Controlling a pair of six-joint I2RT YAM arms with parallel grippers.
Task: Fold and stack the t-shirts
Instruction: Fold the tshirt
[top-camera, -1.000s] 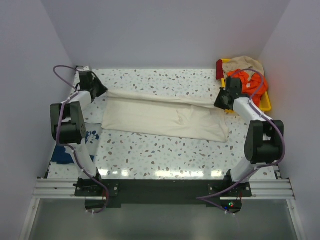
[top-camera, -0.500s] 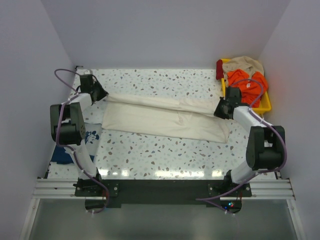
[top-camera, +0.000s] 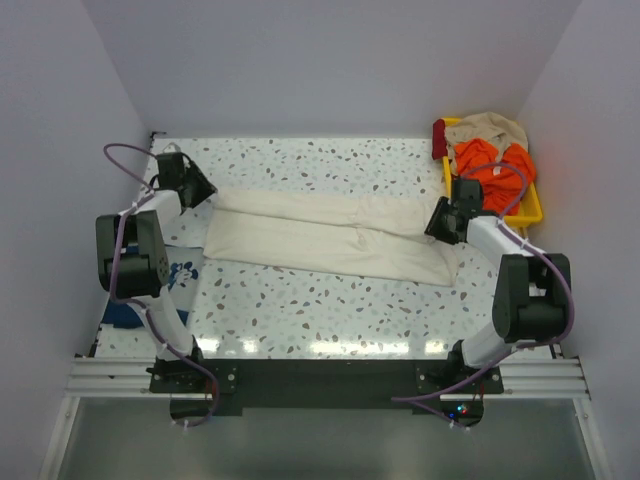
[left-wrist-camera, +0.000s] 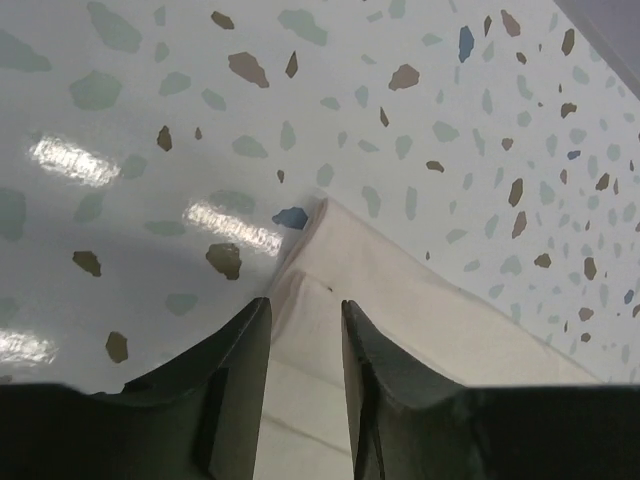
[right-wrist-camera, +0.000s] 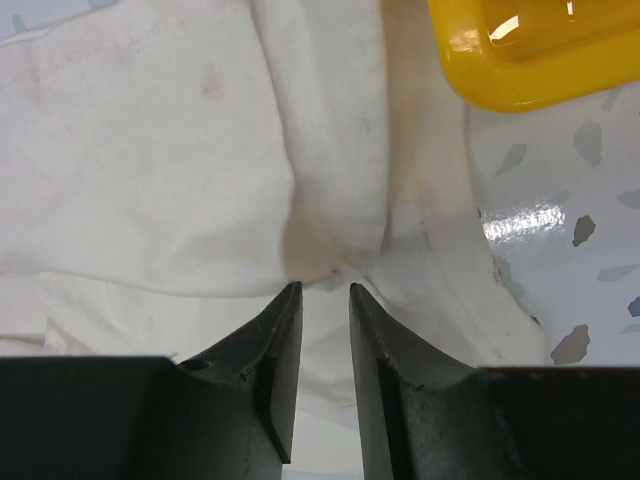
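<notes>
Cream t-shirt lies flat across the middle of the bench, folded lengthwise into a long band that runs from near the left edge almost to the right edge. Its far fold overlaps the wider layer beneath.

At the band's far-left corner, the left hand is low on the cloth. The left wrist view shows its fingers slightly parted, with a raised ridge of the cream fold loose between them. The cloth's corner lies just past the tips on the speckled surface.

At the band's right end, the right hand is likewise slightly open at the cream t-shirt. In the right wrist view the fabric puckers into creases that meet at the fingertips.

Navy t-shirt lies bunched at the left edge toward the near-left corner, partly under the left arm, with a white print showing.

In the far-right corner, just beside the right hand, stands a yellow tray. It holds a heap of orange cloth, a tan cloth behind that, and a dark red piece draped over its far-left rim.
</notes>
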